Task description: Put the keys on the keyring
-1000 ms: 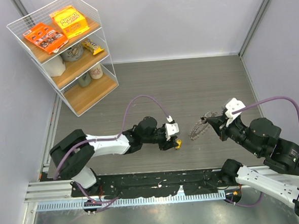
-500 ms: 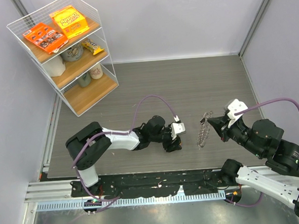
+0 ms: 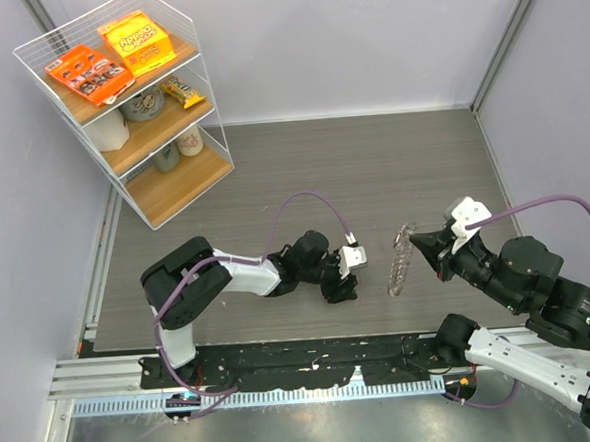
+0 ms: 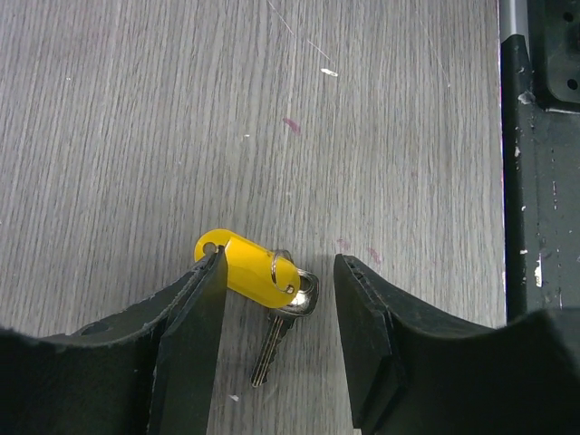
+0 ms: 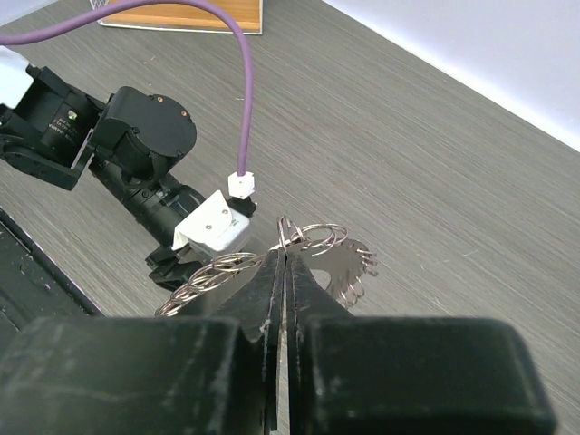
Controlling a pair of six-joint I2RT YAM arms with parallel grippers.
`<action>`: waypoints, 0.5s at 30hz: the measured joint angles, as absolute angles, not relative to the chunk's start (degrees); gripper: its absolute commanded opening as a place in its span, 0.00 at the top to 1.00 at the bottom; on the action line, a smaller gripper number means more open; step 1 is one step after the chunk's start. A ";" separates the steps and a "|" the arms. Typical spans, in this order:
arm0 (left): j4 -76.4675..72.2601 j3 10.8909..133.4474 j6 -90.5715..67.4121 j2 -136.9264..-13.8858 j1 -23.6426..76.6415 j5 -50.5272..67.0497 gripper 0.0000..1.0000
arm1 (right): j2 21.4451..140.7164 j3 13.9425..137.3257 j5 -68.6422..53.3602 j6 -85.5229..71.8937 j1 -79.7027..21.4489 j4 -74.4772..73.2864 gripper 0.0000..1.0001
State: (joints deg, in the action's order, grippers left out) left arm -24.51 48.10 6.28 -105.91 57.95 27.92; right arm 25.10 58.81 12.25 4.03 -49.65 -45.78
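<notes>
The keys lie flat on the grey table in the left wrist view: a yellow-headed one (image 4: 246,265) joined by a small split ring to a plain silver one (image 4: 276,331). My left gripper (image 4: 278,272) is open, its jaws straddling them low over the table. The left finger touches the yellow head. In the top view the left gripper (image 3: 341,283) hides the keys. My right gripper (image 5: 283,261) is shut on the keyring (image 5: 349,258), a silvery chain-like loop held above the table. In the top view the keyring (image 3: 400,260) hangs edge-on from the right gripper (image 3: 424,243), just right of the left gripper.
A wire shelf rack (image 3: 127,101) with snack boxes stands at the back left. The black base rail (image 3: 304,361) runs along the near edge and shows at the right of the left wrist view (image 4: 544,136). A purple cable (image 3: 309,200) loops over the left arm.
The left arm's elbow has swung right while its gripper stayed near the same spot; the yellow key seen at its tip is now covered. The keyring has turned from slanted to edge-on.
</notes>
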 measured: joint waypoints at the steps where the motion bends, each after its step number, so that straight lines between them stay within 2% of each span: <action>1: -24.56 48.10 6.28 -105.97 57.93 27.94 0.46 | 25.10 58.81 12.23 4.03 -49.65 -45.78 0.95; 6: -24.84 48.10 6.20 -106.15 57.93 27.88 0.53 | 25.08 58.81 12.10 4.03 -49.65 -45.78 0.94; 11: -26.50 48.14 6.11 -107.22 57.82 27.83 0.67 | 24.56 58.72 12.05 4.03 -49.65 -45.80 0.95; 13: -27.16 48.21 6.00 -107.53 57.71 27.73 0.80 | 24.16 58.59 12.08 4.03 -49.65 -45.82 0.94; 15: -27.53 48.21 5.72 -107.74 57.67 27.62 0.97 | 23.79 58.52 12.05 4.03 -49.65 -45.91 0.95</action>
State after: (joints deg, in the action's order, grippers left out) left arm -27.53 48.21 5.72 -107.74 57.67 27.62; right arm 23.79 58.52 12.05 4.03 -49.65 -45.91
